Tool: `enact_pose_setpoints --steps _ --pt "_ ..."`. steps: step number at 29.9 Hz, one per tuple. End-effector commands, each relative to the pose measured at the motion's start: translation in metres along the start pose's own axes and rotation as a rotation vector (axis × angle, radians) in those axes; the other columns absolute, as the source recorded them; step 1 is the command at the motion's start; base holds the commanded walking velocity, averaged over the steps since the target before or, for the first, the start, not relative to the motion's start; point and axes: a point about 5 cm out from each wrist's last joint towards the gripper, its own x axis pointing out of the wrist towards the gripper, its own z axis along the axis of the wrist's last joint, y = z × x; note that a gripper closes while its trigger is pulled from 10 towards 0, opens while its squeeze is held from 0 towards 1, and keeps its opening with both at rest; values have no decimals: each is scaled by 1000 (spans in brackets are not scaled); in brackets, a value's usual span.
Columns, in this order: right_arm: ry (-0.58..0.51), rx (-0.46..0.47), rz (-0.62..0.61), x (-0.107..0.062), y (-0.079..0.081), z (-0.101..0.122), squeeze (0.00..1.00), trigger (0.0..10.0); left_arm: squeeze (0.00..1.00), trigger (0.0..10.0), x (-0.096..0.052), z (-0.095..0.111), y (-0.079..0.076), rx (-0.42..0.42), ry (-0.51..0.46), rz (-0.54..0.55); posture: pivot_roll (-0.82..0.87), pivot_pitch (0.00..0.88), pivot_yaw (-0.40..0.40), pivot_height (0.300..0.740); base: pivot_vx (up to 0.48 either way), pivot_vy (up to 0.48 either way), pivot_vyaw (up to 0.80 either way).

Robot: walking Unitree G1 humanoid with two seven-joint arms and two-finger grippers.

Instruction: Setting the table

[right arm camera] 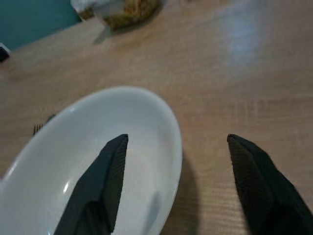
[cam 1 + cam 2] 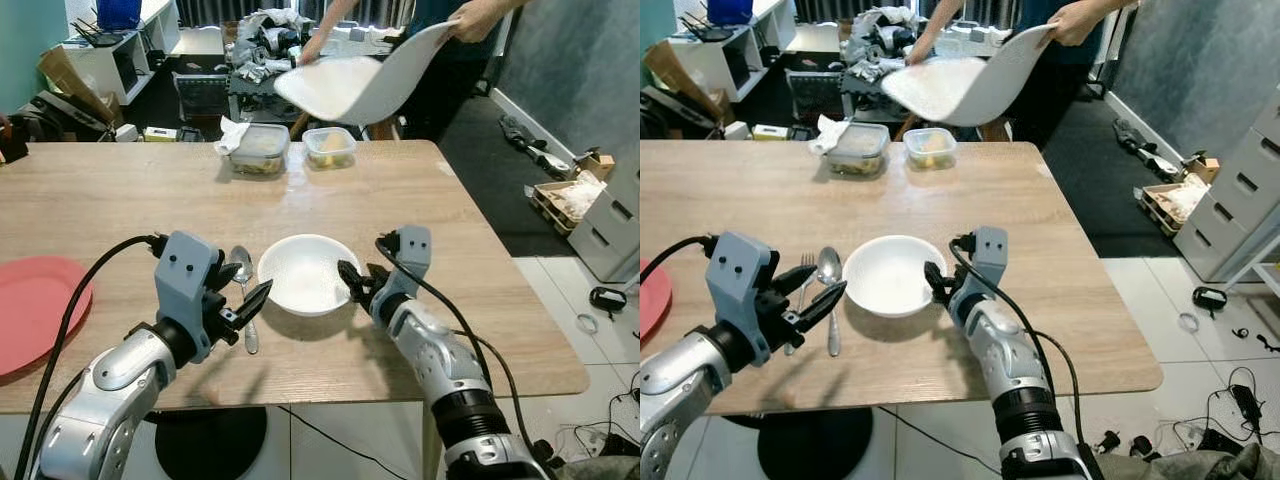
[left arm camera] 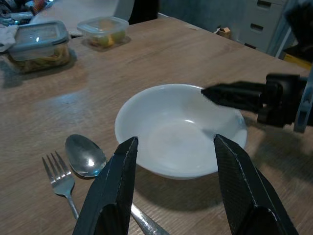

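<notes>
The white bowl [image 2: 305,273] stands on the wooden tabletop [image 2: 430,200], in the middle near the robot's edge. Just beside it, on the robot's left, lie a spoon [image 2: 243,277] and a fork [image 3: 59,179], side by side.

The right gripper [image 2: 357,283] is at the right rim of the bowl with its fingers spread apart. In the right wrist view one finger [image 1: 100,183] is over the inside of the bowl and the other is over the wood outside, so the rim lies between them, but they do not pinch it. The left gripper [image 2: 243,308] hovers above the handle of the spoon, also released, and grasps nothing.

I judge that the step in hand is to place or adjust the bowl. To do it well, the right gripper should come straight down over the rim and clench gently, because the smooth rim can slip or the bowl can tip if it is pulled from one side only. The left gripper should stay away from the cutlery, which it could easily push out of line.

There is open wood to the right of the bowl and behind it. The near edge is close, so the bowl should not go more toward the robot. A red plate [image 2: 28,305] lies far on the left, and two food containers [image 2: 262,147] stand at the far edge, where a person holds a white chair [image 2: 365,82].
</notes>
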Motion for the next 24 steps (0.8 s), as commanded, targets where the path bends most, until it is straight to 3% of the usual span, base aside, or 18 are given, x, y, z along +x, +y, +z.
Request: enact_pose_setpoints --steps 1,5,8,9,10,13,15,20,21,22,24 --pt "-78 5 18 -2 0 15 0 10000 0 10000 1 -2 -2 -7 11 -5 113 0 45 740 0 0 0" --pt "-180 -4 38 -9 -3 37 0 10000 0 10000 2 -2 -3 -7 8 -6 108 0 49 740 0 0 0" --pt "-330 -28 44 -25 -8 68 0 10000 0 10000 7 0 0 3 -7 21 95 0 53 740 0 0 0" --pt "-330 -28 44 -25 -8 68 0 10000 0 10000 7 0 0 3 -7 21 95 0 53 740 0 0 0" --pt "-403 -58 27 -38 -12 82 0 10000 0 10000 10 2 2 1 -23 56 85 0 56 740 0 0 0" --pt "-451 -86 5 -48 -15 90 0 10000 0 10000 14 4 4 0 -35 80 71 0 59 740 0 0 0" --pt "-474 -106 -9 -54 -15 92 0 10000 0 10000 15 4 4 1 -42 93 58 0 63 740 0 0 0" --pt "-527 -165 -96 -91 -18 82 0 10000 0 10000 21 7 5 -1 -68 154 17 0 89 740 0 0 0" --pt "-527 -165 -96 -91 -18 82 0 10000 0 10000 21 7 5 -1 -68 154 17 0 89 740 0 0 0" --pt "-507 -190 -156 -110 -23 66 0 10000 0 10000 21 9 7 5 -75 177 7 0 98 740 0 0 0" --pt "-480 -203 -195 -118 -28 55 0 10000 0 10000 21 9 9 10 -81 192 1 0 104 740 0 0 0"
